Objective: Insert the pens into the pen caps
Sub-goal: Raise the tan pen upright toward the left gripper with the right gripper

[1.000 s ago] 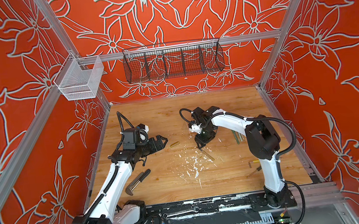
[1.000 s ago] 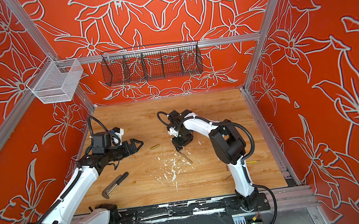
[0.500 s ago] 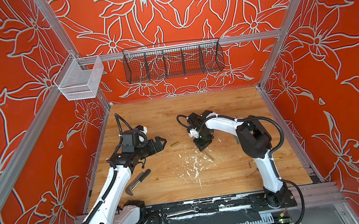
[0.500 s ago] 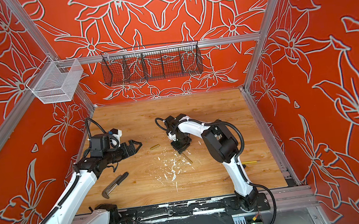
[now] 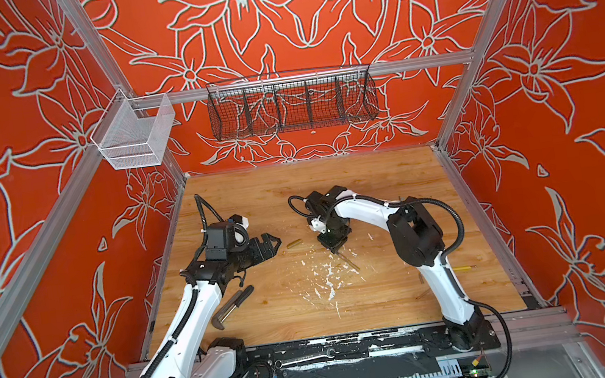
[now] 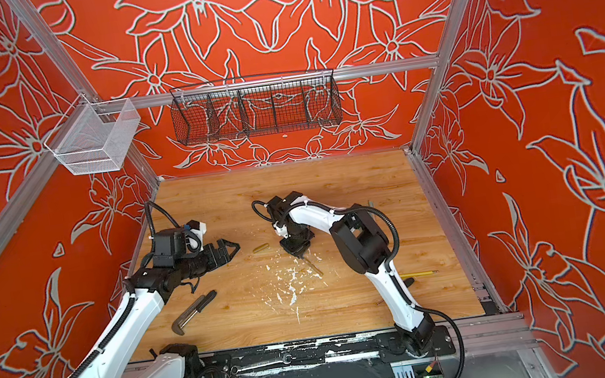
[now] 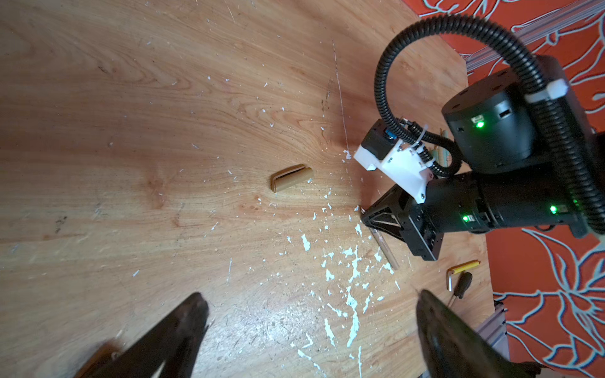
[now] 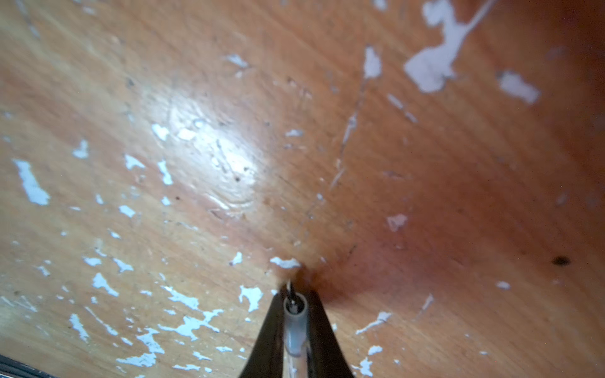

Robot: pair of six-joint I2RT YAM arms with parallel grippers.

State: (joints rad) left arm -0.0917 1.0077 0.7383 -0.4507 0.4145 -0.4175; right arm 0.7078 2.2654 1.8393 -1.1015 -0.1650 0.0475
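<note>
My right gripper (image 5: pixel 334 248) (image 8: pixel 296 294) points down at the table's middle, shut on the tip end of an olive-tan pen (image 5: pixel 349 261) (image 8: pixel 294 327). In the left wrist view the pen (image 7: pixel 383 246) slants away from those jaws, low over the wood. An olive-tan pen cap (image 5: pixel 294 243) (image 6: pixel 261 248) (image 7: pixel 291 178) lies loose between the two grippers. My left gripper (image 5: pixel 275 242) (image 7: pixel 309 296) hovers just left of the cap, open wide and holding nothing.
A black-handled bent tool (image 5: pixel 231 306) lies near the left arm. A yellow rod (image 5: pixel 464 267) and a small screwdriver (image 7: pixel 461 284) lie front right. White flecks (image 5: pixel 327 282) dot the wood. A wire basket (image 5: pixel 291 102) and a white one (image 5: pixel 133 135) hang on the rails.
The right gripper has moved a little left and towards the front, and closed on the pen's end. The left arm has barely shifted.
</note>
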